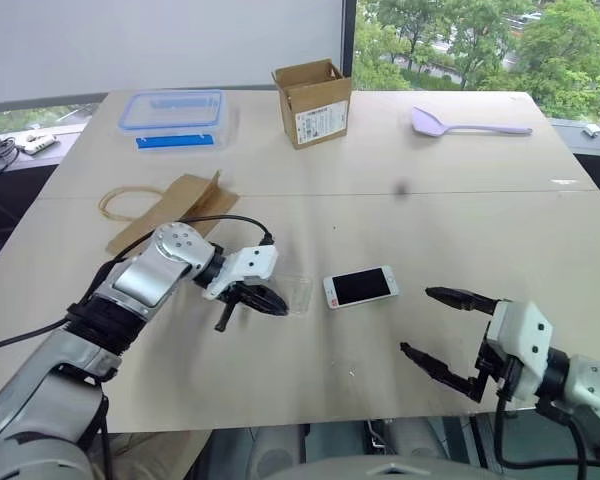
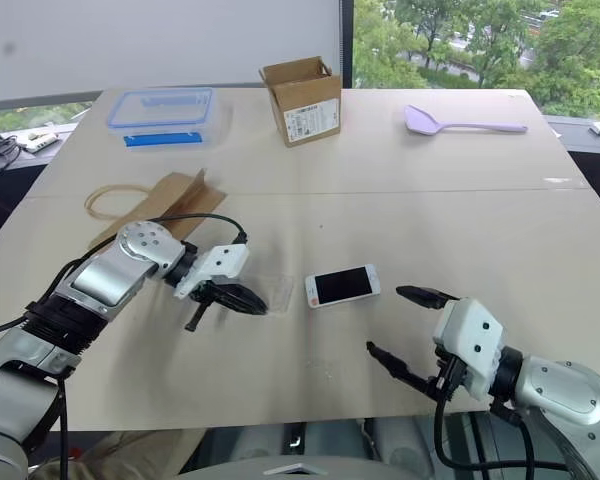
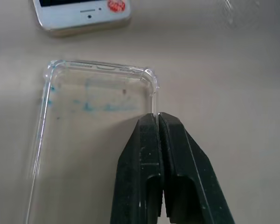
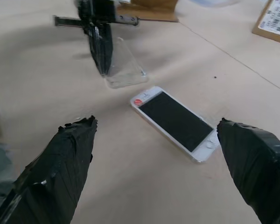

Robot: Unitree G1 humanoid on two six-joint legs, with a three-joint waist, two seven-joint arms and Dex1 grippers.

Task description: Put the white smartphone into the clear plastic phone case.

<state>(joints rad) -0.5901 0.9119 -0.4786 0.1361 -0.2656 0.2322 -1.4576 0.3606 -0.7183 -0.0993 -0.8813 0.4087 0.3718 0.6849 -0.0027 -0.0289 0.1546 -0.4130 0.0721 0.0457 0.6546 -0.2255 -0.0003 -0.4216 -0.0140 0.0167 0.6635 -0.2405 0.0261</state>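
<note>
1. A pale wooden table [image 1: 540,250] stands before a window with trees outside.
2. The white smartphone [image 1: 360,287] lies screen-up near its middle, with the clear plastic phone case [image 3: 91,126] just beside it.
3. The left gripper [image 3: 157,122] pinches the case's rim, tilting it.
4. The right gripper [image 1: 442,328] hangs spread wide near the phone.
5. A lidded clear box [image 1: 172,118], cardboard box [image 1: 313,102], purple spatula [image 1: 465,124] and paper bag [image 1: 170,207] lie well apart behind.

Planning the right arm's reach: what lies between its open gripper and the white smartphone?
Only bare table between the right gripper and the white smartphone, in the right wrist view.
</note>
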